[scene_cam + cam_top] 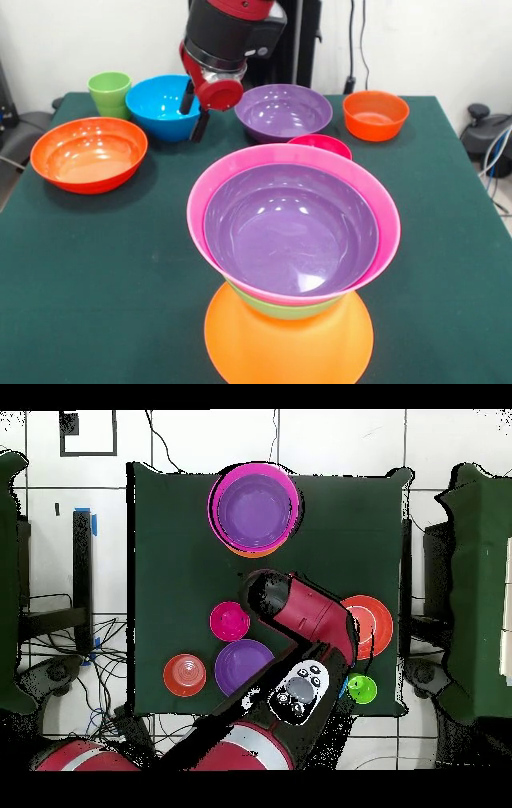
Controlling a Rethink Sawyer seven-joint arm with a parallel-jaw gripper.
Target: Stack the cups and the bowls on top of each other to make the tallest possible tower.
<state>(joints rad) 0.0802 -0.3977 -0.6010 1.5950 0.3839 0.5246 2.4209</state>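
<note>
Glossy plastic throughout, so the bowls look light, stiff and slippery; I judge a thin rim the only sound place to pinch one, since the curved walls would slide away.

The tower (pixel 292 264) stands at the table's (pixel 112 272) near edge in the front view: an upturned orange base (pixel 288 344), a green bowl (pixel 284 308), a pink bowl (pixel 376 204) and a purple bowl (pixel 288 228) nested on top.

The gripper (pixel 194 112) hangs at the far side, between the blue bowl (pixel 164 104) and the loose purple bowl (pixel 282 110), with the cup (pixel 110 92) just beyond the blue bowl; all are well apart from the tower. I can tell that it is parted, not closed.
</note>
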